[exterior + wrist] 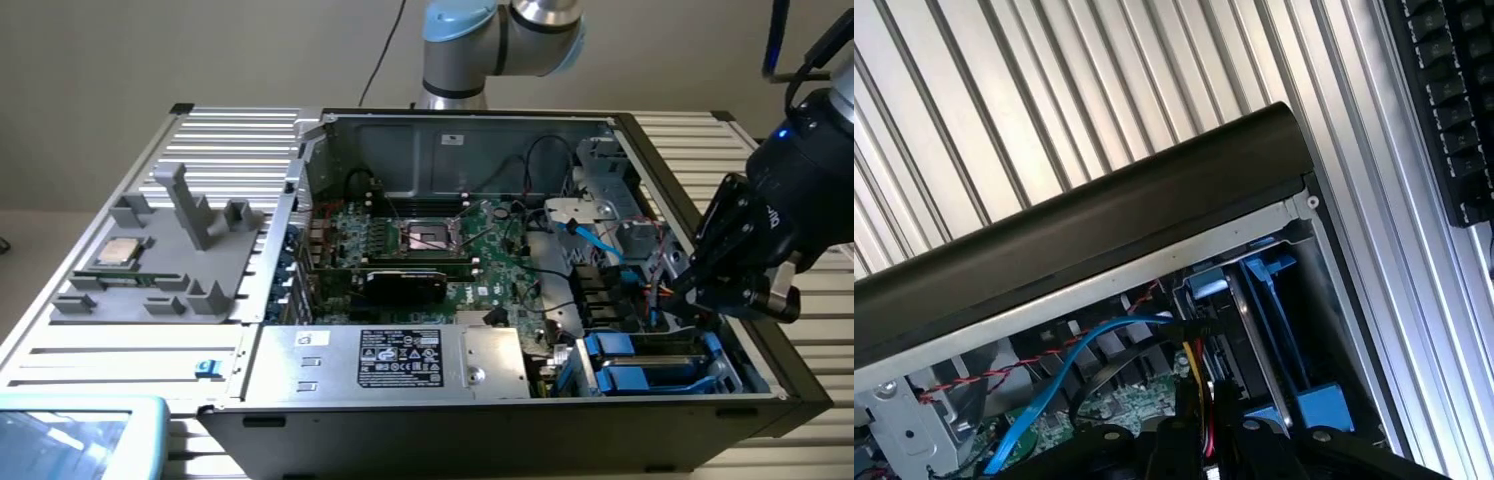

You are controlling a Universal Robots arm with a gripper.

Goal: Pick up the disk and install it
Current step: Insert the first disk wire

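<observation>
The open computer case [534, 130] lies on a ribbed aluminium table. In its drive bay, at the exterior view's lower right, blue plastic carriers [647, 362] stand on edge. The disk [1257, 335] shows as a thin grey-metal edge framed by blue carrier plastic [1272, 268] inside that bay, just under the case's dark rim [1104, 225]. My black gripper [731, 292] hangs over the case's right wall, directly above the bay. Its lower parts [1204, 450] show dark above the cables. I see red and yellow wires held in it.
A silver power supply box with a black sticker [400, 360] fills the case's front. The green motherboard [427, 250] lies behind it. Blue and red cables [1084, 345] run beside the bay. A grey fixture with a small silver chip [118, 252] stands left. A black keyboard [1449, 100] lies outside the case.
</observation>
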